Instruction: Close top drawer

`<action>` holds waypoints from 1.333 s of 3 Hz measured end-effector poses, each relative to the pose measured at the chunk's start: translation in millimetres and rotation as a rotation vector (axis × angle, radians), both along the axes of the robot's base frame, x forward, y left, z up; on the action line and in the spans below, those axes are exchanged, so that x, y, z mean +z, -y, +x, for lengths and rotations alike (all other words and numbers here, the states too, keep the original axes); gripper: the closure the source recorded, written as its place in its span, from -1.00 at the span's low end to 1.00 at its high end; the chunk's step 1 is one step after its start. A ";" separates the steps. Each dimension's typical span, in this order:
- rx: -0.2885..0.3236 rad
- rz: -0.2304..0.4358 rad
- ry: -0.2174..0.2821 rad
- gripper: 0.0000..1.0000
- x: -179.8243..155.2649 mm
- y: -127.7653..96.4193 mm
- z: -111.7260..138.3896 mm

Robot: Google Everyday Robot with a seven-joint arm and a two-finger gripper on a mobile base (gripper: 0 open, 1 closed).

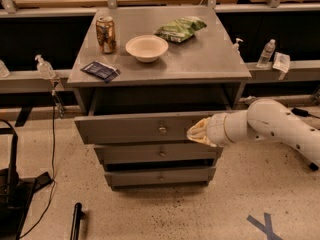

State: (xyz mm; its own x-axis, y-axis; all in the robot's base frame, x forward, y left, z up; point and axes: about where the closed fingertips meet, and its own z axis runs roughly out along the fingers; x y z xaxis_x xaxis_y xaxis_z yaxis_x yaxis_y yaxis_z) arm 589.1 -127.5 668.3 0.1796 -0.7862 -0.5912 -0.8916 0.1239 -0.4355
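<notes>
The top drawer (125, 128) of the grey cabinet stands pulled out, its long front panel forward of the two shorter drawer fronts below. Its small round knob (162, 129) is at the centre. My gripper (196, 131), with cream fingers on a white arm, comes in from the right. It is at the right part of the top drawer's front panel, right of the knob, and seems to touch it. The fingers are nearly closed and hold nothing.
On the cabinet top (210, 59) are a drink can (106, 33), a white bowl (146, 47), a green snack bag (180, 28) and a dark packet (100, 70). The middle drawer (160, 153) and bottom drawer (160, 176) lie below. A black stand (12, 184) stands on the floor at left.
</notes>
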 end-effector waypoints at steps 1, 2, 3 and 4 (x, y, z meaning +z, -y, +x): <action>-0.041 -0.009 -0.028 1.00 -17.6 9.5 9.8; -0.110 -0.035 -0.059 1.00 -35.9 25.7 25.6; -0.190 -0.055 -0.079 1.00 -54.8 43.5 47.5; -0.225 -0.061 -0.079 1.00 -61.6 49.7 61.3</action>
State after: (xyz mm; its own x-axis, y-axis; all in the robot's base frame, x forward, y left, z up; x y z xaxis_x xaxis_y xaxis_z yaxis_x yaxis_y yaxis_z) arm 650.4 -177.2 606.7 -0.0487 -0.8359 -0.5467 -0.8761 0.2986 -0.3785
